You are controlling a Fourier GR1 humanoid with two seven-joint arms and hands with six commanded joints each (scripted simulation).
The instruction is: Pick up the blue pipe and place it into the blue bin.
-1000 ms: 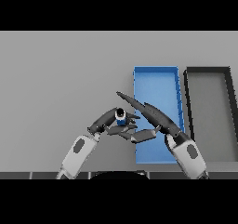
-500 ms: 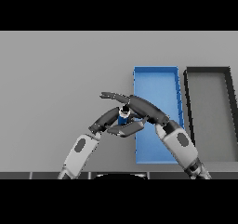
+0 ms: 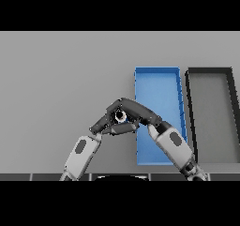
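Right hand [image 3: 129, 109] is curling around the blue pipe [image 3: 120, 116], left hand [image 3: 107, 124] still gripping it (just left of blue bin [image 3: 157, 71]).

The table [image 3: 56, 79] looks matt and smooth, a flat grey with no sheen. The blue bin [image 3: 157, 86] reads as smooth plastic with a soft, even finish; the dark bin [image 3: 211, 108] beside it is matt, with a grey floor. Both hands, left [image 3: 104, 124] and right [image 3: 136, 110], look like dark matt plastic. Of the pipe [image 3: 120, 116], too little shows to judge its finish.
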